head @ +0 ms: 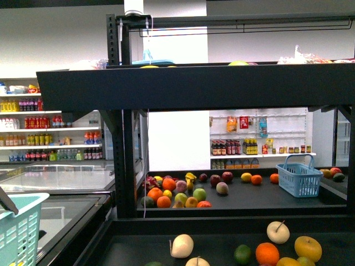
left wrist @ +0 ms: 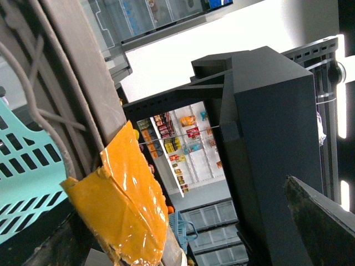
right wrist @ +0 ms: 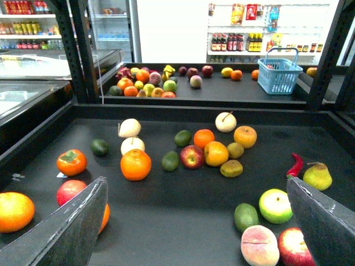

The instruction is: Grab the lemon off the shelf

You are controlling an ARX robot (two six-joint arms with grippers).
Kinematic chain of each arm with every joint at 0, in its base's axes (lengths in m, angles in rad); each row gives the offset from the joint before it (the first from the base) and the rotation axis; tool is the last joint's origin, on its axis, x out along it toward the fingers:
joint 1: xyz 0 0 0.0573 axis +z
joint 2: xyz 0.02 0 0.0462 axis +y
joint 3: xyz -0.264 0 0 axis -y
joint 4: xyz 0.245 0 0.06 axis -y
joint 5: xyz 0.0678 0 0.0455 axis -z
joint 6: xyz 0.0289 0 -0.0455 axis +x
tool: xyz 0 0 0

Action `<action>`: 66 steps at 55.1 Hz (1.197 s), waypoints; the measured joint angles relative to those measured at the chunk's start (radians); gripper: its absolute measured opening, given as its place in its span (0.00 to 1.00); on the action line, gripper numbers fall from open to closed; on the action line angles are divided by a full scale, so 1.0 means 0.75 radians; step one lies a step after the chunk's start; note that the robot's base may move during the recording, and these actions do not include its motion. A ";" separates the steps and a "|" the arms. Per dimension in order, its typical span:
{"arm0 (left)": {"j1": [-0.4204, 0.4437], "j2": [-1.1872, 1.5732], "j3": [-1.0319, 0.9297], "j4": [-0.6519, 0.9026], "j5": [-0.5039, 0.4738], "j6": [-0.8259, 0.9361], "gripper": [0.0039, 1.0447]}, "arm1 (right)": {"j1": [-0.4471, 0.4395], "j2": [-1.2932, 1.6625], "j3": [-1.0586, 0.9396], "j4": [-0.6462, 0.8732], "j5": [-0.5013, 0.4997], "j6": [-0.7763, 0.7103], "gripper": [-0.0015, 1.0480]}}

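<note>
Lemon identity is uncertain among the many fruits. The likeliest is a small yellow fruit [right wrist: 226, 72] on the far tray of the shelf [right wrist: 183, 199], toward that tray's back edge. It lies just beside an orange [right wrist: 237, 75] and near a blue basket [right wrist: 279, 76] that stands at the tray's right side. A heap of mixed fruit [right wrist: 145, 84] fills the far tray's left part, next to a perforated upright post [right wrist: 75, 50].

On the near tray, a yellow-orange fruit [right wrist: 216, 153] touches a red apple [right wrist: 192, 157] around the middle. A pale pear-like fruit [right wrist: 226, 122] sits behind them, and a red chilli [right wrist: 296, 164] lies beside a green pear [right wrist: 317, 176] toward the right edge. A persimmon [right wrist: 71, 162] lies near the left edge.

The right hand [right wrist: 196, 183] hovers over the near tray's front part, its two fingers [right wrist: 72, 227] spread wide with nothing between them. The left hand [left wrist: 211, 166] is likewise released and empty. One of its fingers is beside a crinkled orange packet [left wrist: 122, 205], close to a teal basket [left wrist: 22, 166] off the shelf's left side.
</note>
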 joint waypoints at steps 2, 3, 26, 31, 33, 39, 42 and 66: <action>0.004 -0.012 -0.003 -0.017 0.004 0.014 0.93 | 0.000 0.000 0.000 0.000 0.000 0.000 0.93; 0.006 -0.020 -0.006 -0.029 0.006 0.025 0.93 | 0.000 0.000 0.000 0.000 -0.001 0.000 0.93; 0.013 -0.377 -0.074 -0.539 -0.067 0.392 0.93 | 0.000 0.000 0.000 0.000 0.000 0.000 0.93; -0.010 -0.505 -0.083 -0.688 -0.131 0.543 0.93 | 0.000 0.000 0.000 0.000 0.000 0.000 0.93; -0.026 -0.563 -0.085 -0.749 -0.163 0.608 0.93 | 0.000 0.000 0.000 0.000 0.000 0.000 0.93; -0.107 -0.753 -0.111 -0.915 -0.287 0.851 0.93 | 0.000 0.000 0.000 0.000 0.000 0.000 0.93; -0.170 -0.853 -0.134 -0.980 -0.357 0.968 0.93 | 0.000 0.000 0.000 0.000 0.000 0.000 0.93; -0.448 -1.660 -0.691 -1.172 -0.408 1.636 0.44 | 0.000 0.000 0.000 0.000 0.000 -0.001 0.93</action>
